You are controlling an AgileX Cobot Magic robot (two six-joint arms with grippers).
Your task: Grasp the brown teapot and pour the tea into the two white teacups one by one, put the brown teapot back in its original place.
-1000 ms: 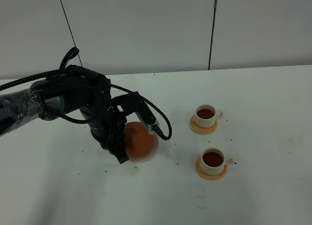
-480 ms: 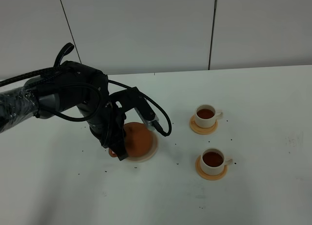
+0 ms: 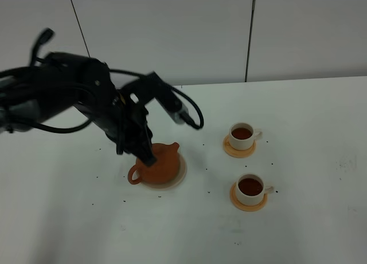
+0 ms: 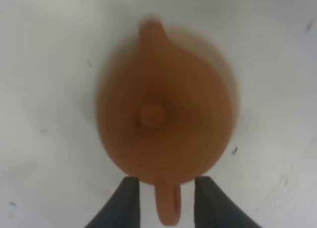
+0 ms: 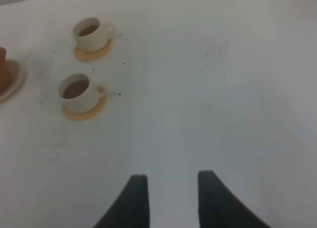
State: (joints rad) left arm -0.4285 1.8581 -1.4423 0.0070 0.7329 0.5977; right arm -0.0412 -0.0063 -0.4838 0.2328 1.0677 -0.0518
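The brown teapot (image 3: 159, 165) stands upright on its original place, the beige trivet (image 3: 179, 176), handle toward the front left. My left gripper (image 3: 147, 155) hangs just above the pot's handle side. In the left wrist view the gripper (image 4: 167, 181) is open, one finger on each side of the loop handle (image 4: 167, 210) without touching it; that picture of the teapot (image 4: 163, 121) is blurred. The two white teacups (image 3: 242, 136) (image 3: 250, 187) sit on tan coasters, each holding dark tea. My right gripper (image 5: 172, 176) is open over bare table, with the teacups (image 5: 89, 33) (image 5: 77, 92) far ahead of it.
A black cable (image 3: 189, 112) loops from the left arm toward the cups. Small dark specks lie scattered on the white table (image 3: 309, 161). The trivet's edge (image 5: 14, 77) shows at the border of the right wrist view. A grey panelled wall stands behind.
The left gripper has opened off the teapot's handle and the arm has risen and pulled back. The teapot now stands more in view on the trivet. The cups have not moved.
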